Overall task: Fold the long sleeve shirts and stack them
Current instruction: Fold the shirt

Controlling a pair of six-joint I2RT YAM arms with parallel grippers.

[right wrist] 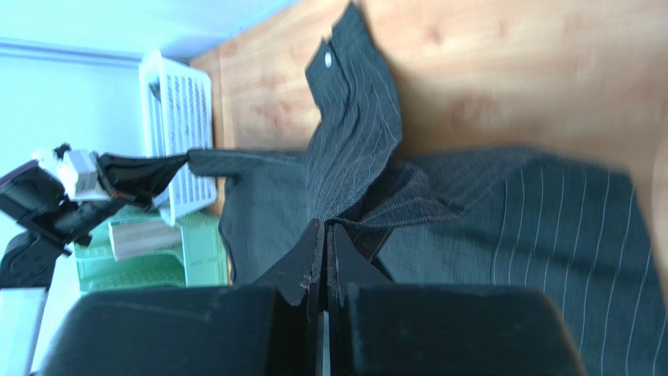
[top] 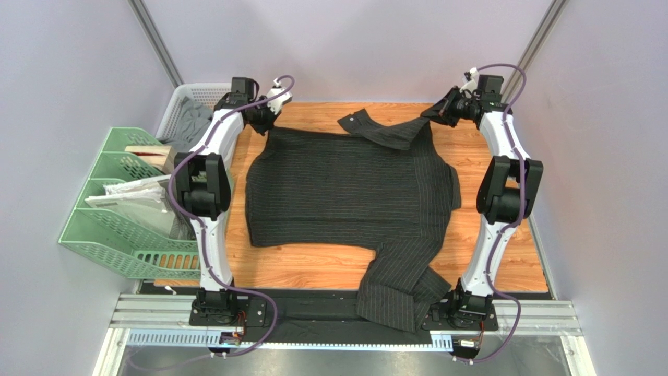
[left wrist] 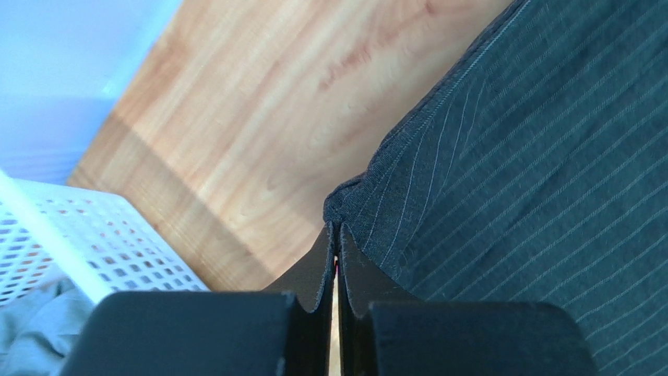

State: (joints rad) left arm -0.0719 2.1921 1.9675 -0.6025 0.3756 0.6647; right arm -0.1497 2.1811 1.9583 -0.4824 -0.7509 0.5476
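view from the arms' side of the room, nearest things first. one sleeve (top: 400, 286) of the long sleeve shirt (top: 345, 196) trails off the near side of the shirt's body, over the table edge and across the black mounting rail (top: 314, 305), ending just beside the right arm's base (top: 464, 309). the body lies spread flat, pinstripes running side to side. the second sleeve (top: 384, 129) is flopped back across the shirt's far edge, its cuff button (right wrist: 327, 56) facing up. at the shirt's far-left corner the left gripper (left wrist: 335, 233) is pinched tight on the corner of the cloth. at the far-right corner the right gripper (right wrist: 324, 227) is likewise closed, with bunched fabric caught at its tips.

likely trouble: both holds look like thin bites at the very edge of the cloth, so a pull toward the near side could let a corner slip, and the fold would land crooked. the dangling sleeve may drag or snag on the rail and the base as the cloth moves. the loose second sleeve could get trapped inside the fold as a lump.

surroundings: an orange-brown wood-grain tabletop (top: 314, 266) shows around the shirt. left of the shirt stand green file trays (top: 110, 227) with papers (top: 125, 196) and a wooden block (top: 145, 155). beyond the shirt's far-left corner sits a white basket (top: 184, 98) holding grey cloth (top: 188, 121). plain pale walls (top: 63, 78) with slanting metal posts (top: 153, 39) close the room behind the shirt.
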